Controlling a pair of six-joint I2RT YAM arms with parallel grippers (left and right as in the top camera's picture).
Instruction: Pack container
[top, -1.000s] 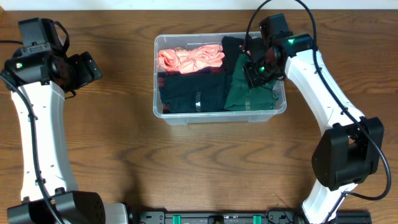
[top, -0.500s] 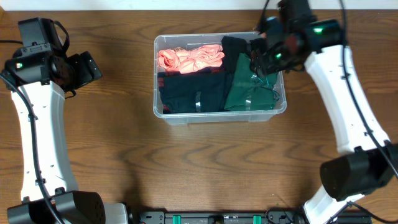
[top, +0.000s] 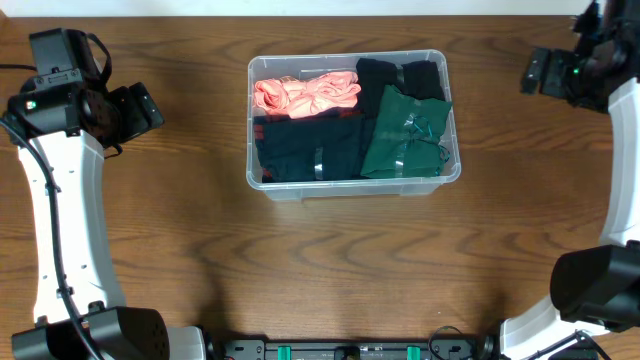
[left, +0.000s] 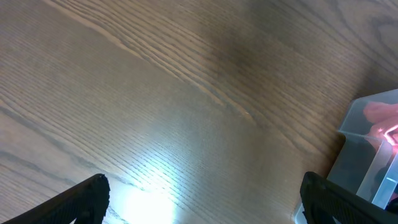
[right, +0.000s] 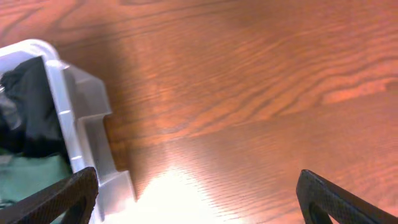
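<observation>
Wood grain and nothing else shows between the jaws of my right gripper (right: 196, 202), spread wide and empty above the counter (right: 261, 87). Off to its left, toward the middle, lies the container (top: 350, 186), its long axis running across between my two arms, filled with a pink garment (top: 305, 93), dark clothes (top: 310, 150) and a green piece (top: 405, 135). My left gripper (top: 140, 108), equally wide, hovers slightly farther off, so the right looks nearer for any reach.

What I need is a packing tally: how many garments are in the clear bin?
4 show in the container: pink garment top left, dark garment below it, green garment right, black garment above that. More may lie hidden underneath.
</observation>
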